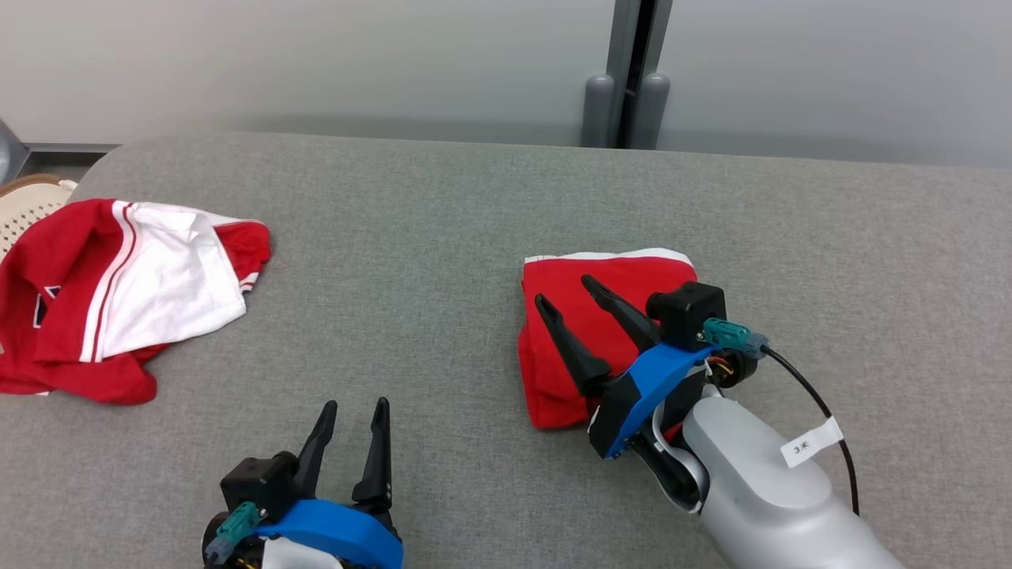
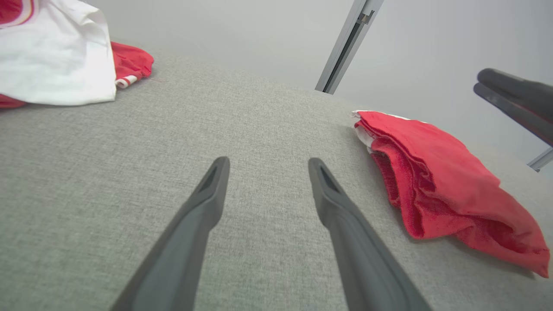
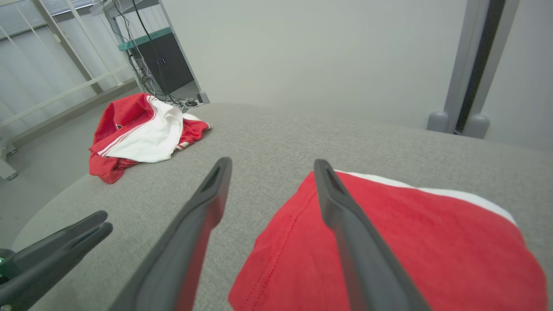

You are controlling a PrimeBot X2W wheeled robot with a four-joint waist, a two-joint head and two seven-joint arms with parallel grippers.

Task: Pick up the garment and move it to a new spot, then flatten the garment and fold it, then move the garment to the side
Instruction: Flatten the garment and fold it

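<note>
The garment (image 1: pixel 553 391) is a folded red bundle with a white edge, lying right of centre on the grey padded table (image 1: pixel 443 237). My right gripper (image 1: pixel 565 291) hovers over its left part, open, with nothing between the fingers. In the right wrist view the right gripper (image 3: pixel 272 161) has one finger over the red cloth (image 3: pixel 410 242) and the other over bare table. My left gripper (image 1: pixel 356 403) stands open near the table's front edge, left of the bundle, holding nothing. The left wrist view shows the left gripper (image 2: pixel 268 160) over bare table, with the garment (image 2: pixel 440 172) to its right.
A second garment (image 1: pixel 118 300), red and white and crumpled, lies at the table's far left edge. A pale woven basket (image 1: pixel 28 209) sits beyond that corner. A grey post (image 1: pixel 628 79) stands against the wall behind the table.
</note>
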